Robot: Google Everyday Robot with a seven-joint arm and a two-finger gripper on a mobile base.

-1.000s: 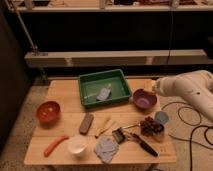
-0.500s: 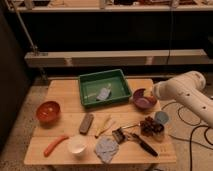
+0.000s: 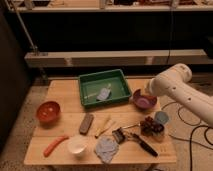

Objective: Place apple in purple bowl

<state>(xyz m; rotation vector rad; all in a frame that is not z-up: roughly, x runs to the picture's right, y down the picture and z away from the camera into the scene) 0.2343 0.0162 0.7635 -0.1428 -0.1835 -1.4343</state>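
Wooden bench (image 3: 65, 92) in the middle, full of small things. Purple bowl (image 3: 144, 100) near the right edge of the bench, just right of the green tray (image 3: 87, 82). Big white arm (image 3: 182, 90) reaching in from the right, with its end right by the far right rim of the purple bowl. Jaws down at that end of the arm, close to the bowl, mostly hidden behind the arm. Open or shut: cannot tell. Apple not to be made out, so cannot tell where it lies next to the jaws, or if it sits in the bowl. Red bowl (image 3: 48, 111) far over on the left side, well apart from the purple bowl. Long orange stick (image 3: 55, 145) and small white cup (image 3: 77, 145) at the front left. Small blue cup (image 3: 161, 118) in front of the purple bowl.
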